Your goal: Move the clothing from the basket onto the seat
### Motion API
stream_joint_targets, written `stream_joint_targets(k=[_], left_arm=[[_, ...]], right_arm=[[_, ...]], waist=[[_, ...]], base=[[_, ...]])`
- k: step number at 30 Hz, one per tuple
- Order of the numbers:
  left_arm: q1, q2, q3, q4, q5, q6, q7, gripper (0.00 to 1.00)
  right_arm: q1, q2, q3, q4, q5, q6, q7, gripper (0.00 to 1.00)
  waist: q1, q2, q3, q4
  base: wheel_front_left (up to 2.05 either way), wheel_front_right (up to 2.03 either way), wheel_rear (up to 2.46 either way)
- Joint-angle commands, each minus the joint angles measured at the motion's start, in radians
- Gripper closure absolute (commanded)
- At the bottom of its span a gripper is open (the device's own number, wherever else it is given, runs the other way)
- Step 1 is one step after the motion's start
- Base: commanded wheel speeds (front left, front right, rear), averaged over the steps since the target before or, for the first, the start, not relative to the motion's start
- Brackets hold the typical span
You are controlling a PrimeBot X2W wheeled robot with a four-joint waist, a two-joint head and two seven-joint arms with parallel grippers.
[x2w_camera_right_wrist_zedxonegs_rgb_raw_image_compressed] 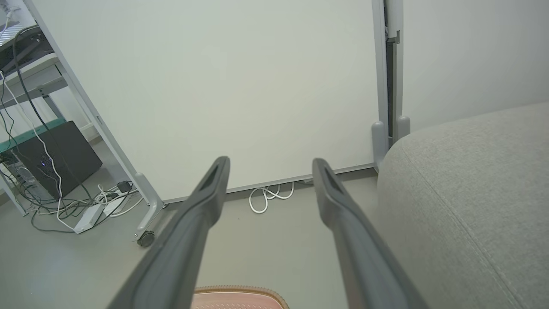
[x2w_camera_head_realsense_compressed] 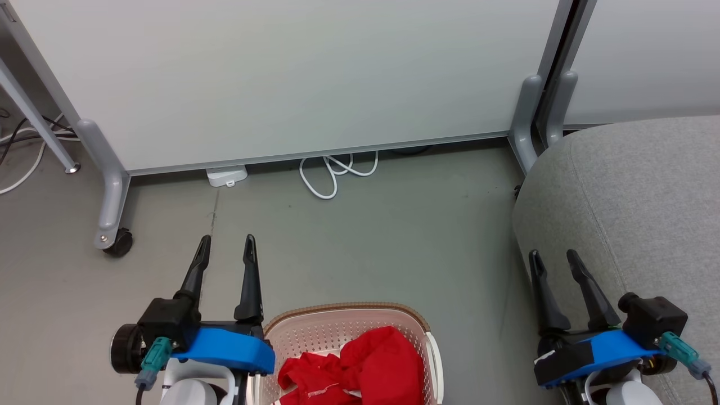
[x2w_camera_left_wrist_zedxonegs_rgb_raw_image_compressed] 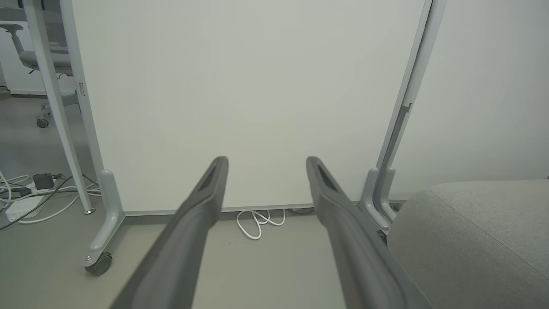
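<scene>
Head view: the red clothing [x2w_camera_head_realsense_compressed: 365, 360] lies heaped in the basket [x2w_camera_head_realsense_compressed: 343, 308], which stands on the floor [x2w_camera_head_realsense_compressed: 394, 225] at the near edge. The left pincer [x2w_camera_head_realsense_compressed: 227, 242] is just left of the basket, fingers apart and empty. The right pincer [x2w_camera_head_realsense_compressed: 553, 256] is at the near left edge of the grey seat [x2w_camera_head_realsense_compressed: 635, 197], parted and holding nothing.

Left wrist view: the left pincer [x2w_camera_left_wrist_zedxonegs_rgb_raw_image_compressed: 266, 161] gapes empty towards a white panel [x2w_camera_left_wrist_zedxonegs_rgb_raw_image_compressed: 240, 86], with the seat [x2w_camera_left_wrist_zedxonegs_rgb_raw_image_compressed: 480, 231] on the right.

Right wrist view: the right pincer [x2w_camera_right_wrist_zedxonegs_rgb_raw_image_compressed: 271, 161] is spread and empty. The basket [x2w_camera_right_wrist_zedxonegs_rgb_raw_image_compressed: 240, 292] rim is nearest, and the seat [x2w_camera_right_wrist_zedxonegs_rgb_raw_image_compressed: 472, 193] lies to the right.
</scene>
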Motion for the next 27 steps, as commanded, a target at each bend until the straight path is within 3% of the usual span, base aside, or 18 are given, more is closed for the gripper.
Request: stream_joint_targets(k=[1, 20, 27], left_arm=[[-0.014, 0.004, -0.007, -0.001, 0.018, 0.004, -0.010, 0.00], [-0.020, 0.004, -0.035, 0.015, 0.153, 0.013, -0.044, 0.00], [-0.018, 0.004, -0.035, 0.018, 0.145, 0.011, -0.043, 0.00]], right_arm=[[-0.013, -0.007, 0.003, -0.001, -0.018, 0.002, -0.009, 0.00], [-0.018, -0.007, 0.015, 0.014, -0.152, 0.002, -0.043, 0.00], [-0.017, -0.007, 0.016, 0.019, -0.148, 0.002, -0.043, 0.00]], waist=[[0.0000, 0.0000, 0.000, 0.000], [0.0000, 0.0000, 0.008, 0.007], [0.0000, 0.0000, 0.010, 0.008]], base=[[0.00, 0.00, 0.00], [0.00, 0.00, 0.00], [0.00, 0.00, 0.00]])
